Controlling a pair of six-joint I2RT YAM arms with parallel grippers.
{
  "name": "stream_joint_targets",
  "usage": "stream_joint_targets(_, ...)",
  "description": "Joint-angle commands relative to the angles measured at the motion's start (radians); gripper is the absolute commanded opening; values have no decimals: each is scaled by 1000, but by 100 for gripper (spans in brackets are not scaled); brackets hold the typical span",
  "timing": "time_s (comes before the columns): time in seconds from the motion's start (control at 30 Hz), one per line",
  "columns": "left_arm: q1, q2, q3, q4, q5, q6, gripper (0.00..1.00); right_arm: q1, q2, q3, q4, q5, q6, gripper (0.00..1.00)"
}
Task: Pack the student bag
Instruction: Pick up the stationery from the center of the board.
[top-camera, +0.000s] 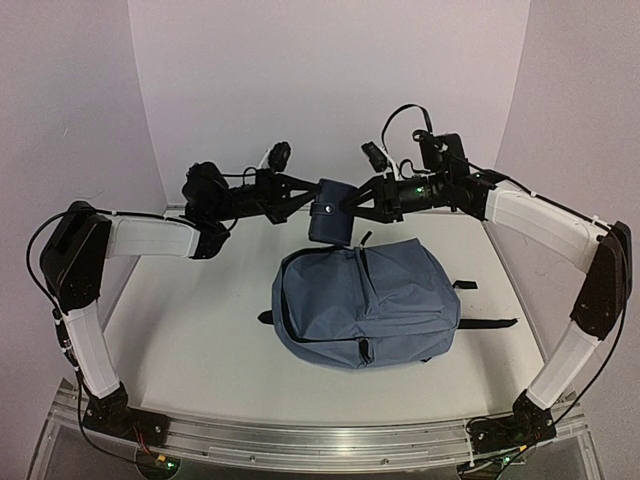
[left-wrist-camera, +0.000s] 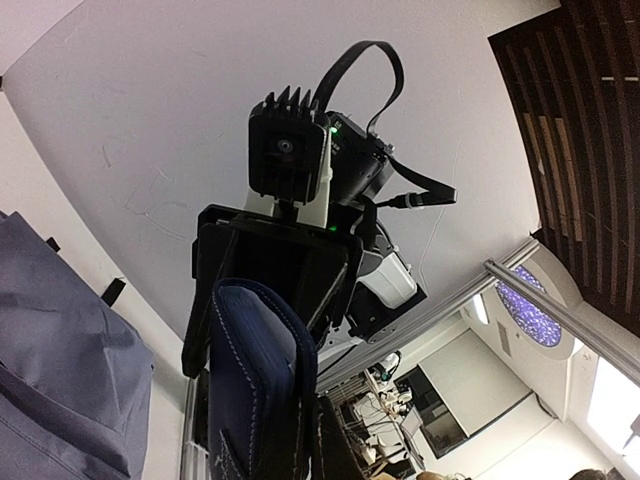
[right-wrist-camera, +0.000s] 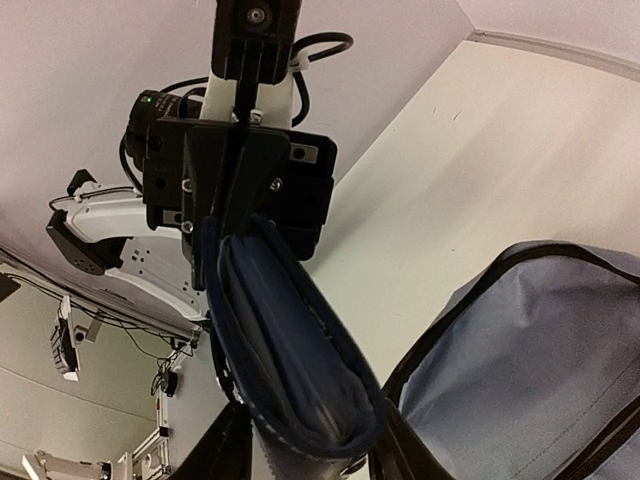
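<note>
The slate-blue student bag (top-camera: 370, 300) lies flat on the white table (top-camera: 190, 320), its black main zipper gaping along the left and top edge. A dark navy stitched notebook (top-camera: 330, 212) with a strap closure hangs in the air just above the bag's top edge. My left gripper (top-camera: 308, 198) is shut on its left side and my right gripper (top-camera: 356, 200) is shut on its right side. In the left wrist view the notebook (left-wrist-camera: 255, 380) sits between my fingers, with the bag (left-wrist-camera: 60, 350) at lower left. The right wrist view shows the notebook (right-wrist-camera: 290, 350) above the bag's opening (right-wrist-camera: 530, 370).
Black straps (top-camera: 490, 323) trail from the bag toward the right. White walls stand behind and to both sides of the table. An aluminium rail (top-camera: 320, 440) runs along the near edge between the arm bases.
</note>
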Motion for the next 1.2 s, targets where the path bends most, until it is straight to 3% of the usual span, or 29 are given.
stream_joint_targets(0.0,-2,-79,-4,-113,-29,127,18,-2,-51,-4,40,-7,-2,8)
stream_joint_targets(0.1,-2,-185,-18,-462,-64,373,53,-1,-82,-11,39,-17,-18,0)
stream_joint_targets(0.17,-2,-250,-26,-679,-115,521,68,-4,-100,-17,36,-20,-23,0)
stream_joint_targets(0.23,-2,-300,-39,-832,-148,620,75,-5,-112,-27,36,-39,-23,0)
stream_joint_targets(0.33,-5,-306,-38,-918,-96,677,81,-5,-111,-36,37,-104,-16,0)
stream_joint_targets(0.5,-26,-302,-33,-971,-77,731,79,-1,-104,-47,41,-173,-3,0)
stream_joint_targets(0.7,-97,-266,1,-965,-35,768,58,16,-93,-48,40,-189,3,0)
stream_joint_targets(1.17,-113,-284,-66,-753,14,680,40,33,-79,-65,38,-196,1,0)
